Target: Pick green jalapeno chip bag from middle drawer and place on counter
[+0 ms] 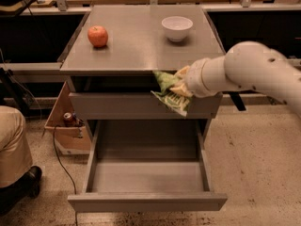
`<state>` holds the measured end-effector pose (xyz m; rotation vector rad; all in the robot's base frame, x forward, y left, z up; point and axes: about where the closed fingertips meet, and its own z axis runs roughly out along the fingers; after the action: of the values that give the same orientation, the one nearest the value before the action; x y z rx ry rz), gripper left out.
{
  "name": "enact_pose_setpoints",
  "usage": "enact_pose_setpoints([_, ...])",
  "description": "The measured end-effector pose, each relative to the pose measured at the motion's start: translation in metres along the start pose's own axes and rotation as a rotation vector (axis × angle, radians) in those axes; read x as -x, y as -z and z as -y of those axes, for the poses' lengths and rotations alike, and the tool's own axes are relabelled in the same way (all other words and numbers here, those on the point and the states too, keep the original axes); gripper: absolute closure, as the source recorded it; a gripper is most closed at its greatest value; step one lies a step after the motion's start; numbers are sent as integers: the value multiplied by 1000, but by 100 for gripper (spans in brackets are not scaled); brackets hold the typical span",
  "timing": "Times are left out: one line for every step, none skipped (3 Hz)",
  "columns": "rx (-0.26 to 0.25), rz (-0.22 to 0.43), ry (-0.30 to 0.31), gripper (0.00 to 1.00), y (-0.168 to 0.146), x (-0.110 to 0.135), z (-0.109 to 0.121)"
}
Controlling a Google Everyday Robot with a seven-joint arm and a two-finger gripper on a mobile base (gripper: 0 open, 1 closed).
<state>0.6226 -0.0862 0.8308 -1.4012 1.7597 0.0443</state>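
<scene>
The green jalapeno chip bag (170,92) hangs crumpled in my gripper (182,86), in front of the cabinet just below the front edge of the counter (136,46). The gripper is shut on the bag's right end and my white arm reaches in from the right. The middle drawer (146,173) is pulled wide open below, with nothing visible inside it.
A red apple (98,36) sits at the counter's left and a white bowl (177,28) at its back right. A closed grey drawer front (117,105) lies above the open drawer. A cardboard box (66,124) and a person's leg (14,149) are at the left on the floor.
</scene>
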Motion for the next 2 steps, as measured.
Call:
enact_pose_setpoints([-58, 8, 53, 100, 32, 30, 26])
enact_pose_setpoints([-58, 8, 53, 100, 32, 30, 26])
